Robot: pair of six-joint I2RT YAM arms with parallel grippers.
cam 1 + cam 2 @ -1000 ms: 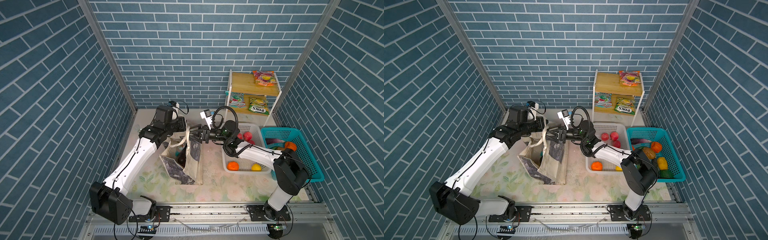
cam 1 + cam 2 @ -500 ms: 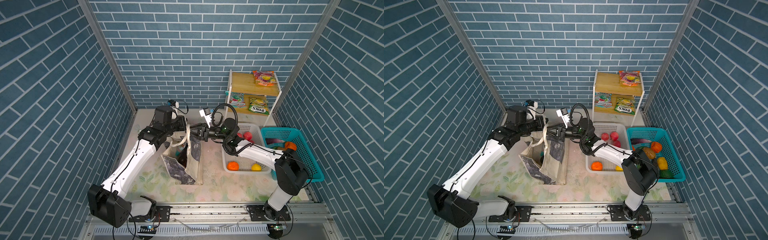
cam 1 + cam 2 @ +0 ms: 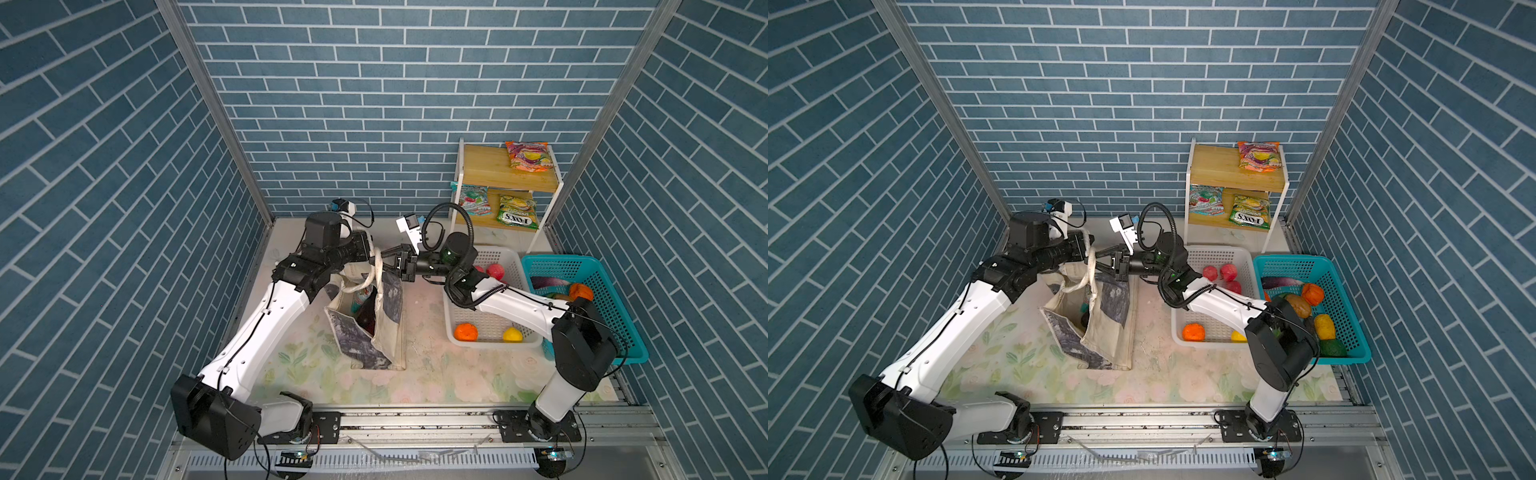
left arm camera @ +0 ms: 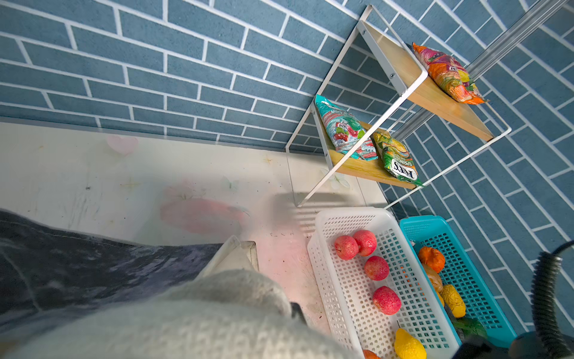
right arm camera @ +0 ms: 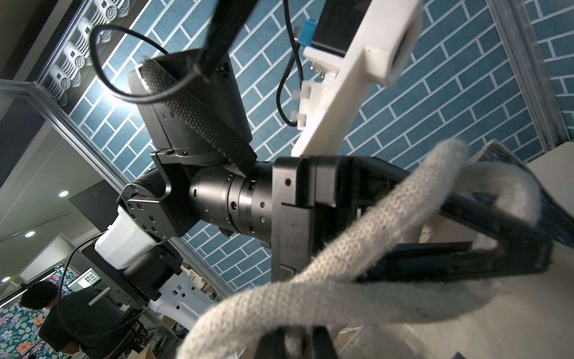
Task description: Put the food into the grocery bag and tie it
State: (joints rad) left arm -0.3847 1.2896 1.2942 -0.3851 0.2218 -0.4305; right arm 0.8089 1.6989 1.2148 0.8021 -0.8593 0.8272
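Moved: right claw (image 3: pixel 386 264), now closer in on the strap handles (image 3: pixel 377 272), jaws narrower than a second ago.
Both top views: grocery bag (image 3: pixel 376 332) stands open on the floral mat (image 3: pixel 436 365) between the arms, food (image 3: pixel 360 300) inside, handles raised.
Left wrist view: strap and dark bag panel fill the foreground; red apples (image 4: pixel 376 268) in the white basket (image 4: pixel 351 310) beyond.
Right wrist view: left claw (image 5: pixel 534 253) clamped on one strap; the right claw's fingers (image 5: pixel 320 342) pinch another length.

Cream canvas tote bag (image 3: pixel 390 332) carries grey-black painterly panels and cream woven strap handles (image 3: pixel 378 266). At its three o'clock, a white perforated plastic basket (image 3: pixel 494 250) holds red toy apples (image 3: pixel 495 271) and an orange toy citrus (image 3: pixel 465 332); beyond, a teal plastic basket (image 3: pixel 598 274).
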